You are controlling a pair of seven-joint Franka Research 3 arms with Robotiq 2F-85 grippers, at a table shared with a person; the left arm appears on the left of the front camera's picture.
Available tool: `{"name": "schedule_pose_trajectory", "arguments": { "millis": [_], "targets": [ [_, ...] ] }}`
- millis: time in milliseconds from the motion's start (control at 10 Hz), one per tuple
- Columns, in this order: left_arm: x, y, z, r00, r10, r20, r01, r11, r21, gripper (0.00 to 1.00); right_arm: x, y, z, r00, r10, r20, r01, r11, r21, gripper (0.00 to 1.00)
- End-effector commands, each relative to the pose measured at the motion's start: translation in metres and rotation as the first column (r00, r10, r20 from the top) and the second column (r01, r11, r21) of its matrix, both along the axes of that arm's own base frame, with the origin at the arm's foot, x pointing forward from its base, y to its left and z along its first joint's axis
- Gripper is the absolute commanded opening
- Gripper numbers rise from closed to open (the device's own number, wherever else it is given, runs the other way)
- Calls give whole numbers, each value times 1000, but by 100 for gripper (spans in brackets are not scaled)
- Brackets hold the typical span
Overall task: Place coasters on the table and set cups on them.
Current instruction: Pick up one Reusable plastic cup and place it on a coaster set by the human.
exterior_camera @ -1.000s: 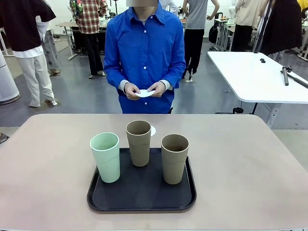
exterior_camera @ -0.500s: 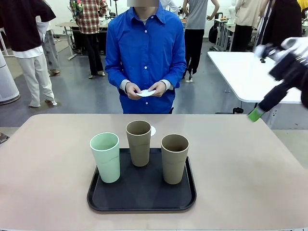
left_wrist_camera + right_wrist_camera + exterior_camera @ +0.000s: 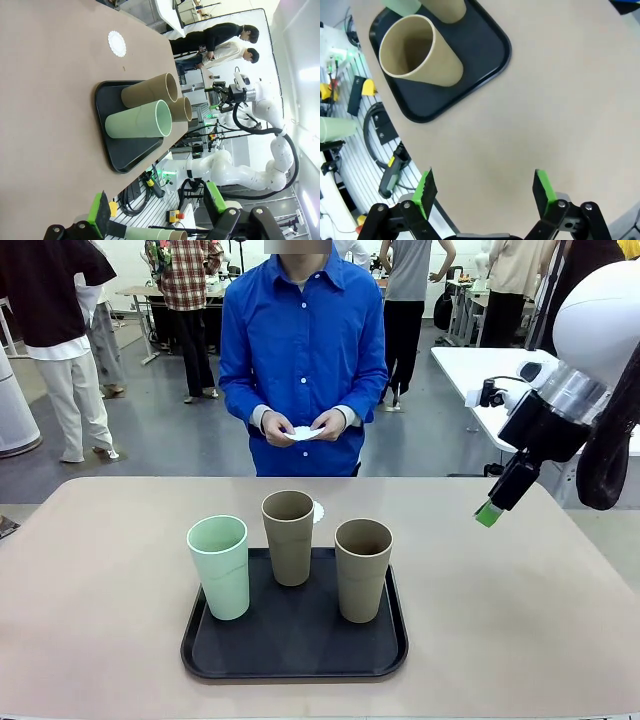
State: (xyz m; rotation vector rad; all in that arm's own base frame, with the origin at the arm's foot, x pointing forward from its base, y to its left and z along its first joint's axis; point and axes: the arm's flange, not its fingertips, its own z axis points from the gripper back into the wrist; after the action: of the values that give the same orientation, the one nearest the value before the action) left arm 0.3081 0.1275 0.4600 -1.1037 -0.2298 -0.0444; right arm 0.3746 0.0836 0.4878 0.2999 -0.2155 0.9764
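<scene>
Three cups stand on a black tray (image 3: 390, 645) on the table (image 3: 520, 590): a mint one (image 3: 218, 565) at the left, a tan one (image 3: 289, 535) behind the middle, a tan one (image 3: 363, 568) at the right. One white coaster (image 3: 318, 511) lies on the table behind the middle cup. The person holds more coasters (image 3: 300, 434) in both hands. My right gripper (image 3: 492, 508) hangs above the table's right part, open and empty (image 3: 485, 187), with the right tan cup (image 3: 417, 50) ahead of it. My left gripper (image 3: 155, 207) is open and empty, well back from the cups (image 3: 137, 120) and the coaster (image 3: 117, 43).
The person in a blue shirt (image 3: 300, 350) stands at the far edge. A white table (image 3: 530, 400) stands at the back right, behind my right arm. Bare tabletop (image 3: 555, 100) lies under my right gripper and to the left of the tray.
My right arm has swung in from the upper right and come down toward the table's right part. The cups, the coaster and the person's hands have stayed put.
</scene>
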Motion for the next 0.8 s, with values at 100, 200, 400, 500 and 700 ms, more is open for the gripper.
{"name": "schedule_pose_trajectory", "arguments": {
  "millis": [100, 200, 400, 500, 700],
  "targets": [
    [0, 1, 1, 1000, 1, 13, -1, 1000, -12, 100, 0, 0, 0, 1000, 0, 0, 0, 1000, 0, 100],
    [0, 1, 1, 1000, 1, 13, -1, 1000, -12, 100, -18, -15, 2, 959, 264, 103, -279, 942, 188, 100],
    [0, 1, 1, 1000, 1, 13, -1, 1000, -12, 100, -10, -40, -21, 876, 367, 312, -476, 765, 434, 100],
    [0, 1, 1, 1000, 1, 13, -1, 1000, -12, 100, -2, -46, -37, 859, 355, 370, -506, 699, 504, 100],
    [0, 1, 1, 1000, 1, 13, -1, 1000, -12, 100, 10, -52, -66, 882, 223, 414, -463, 565, 682, 100]
  ]
}}
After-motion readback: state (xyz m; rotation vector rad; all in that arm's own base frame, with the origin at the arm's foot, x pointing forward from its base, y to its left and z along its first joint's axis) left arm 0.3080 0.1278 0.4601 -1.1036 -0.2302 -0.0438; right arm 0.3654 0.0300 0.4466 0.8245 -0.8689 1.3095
